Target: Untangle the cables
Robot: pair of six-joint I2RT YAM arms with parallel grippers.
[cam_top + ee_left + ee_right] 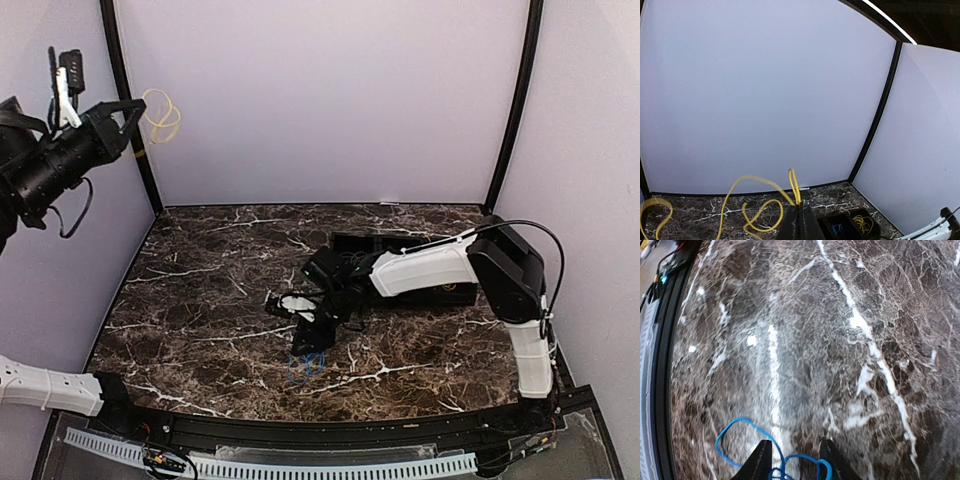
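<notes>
My left gripper [799, 207] is clenched on the yellow cable [756, 178], high above the table [200, 290], with the loops dangling. My right gripper [794, 442] hangs low over the table, fingers spread. The blue cable [740, 419] lies flat on the table, one strand running between those fingers. My right arm is far nearer, so I judge that closing should catch it.

Yellow cable [757, 178] hangs aloft in loops; blue cable [742, 419] lies looped on table [200, 300]
</notes>
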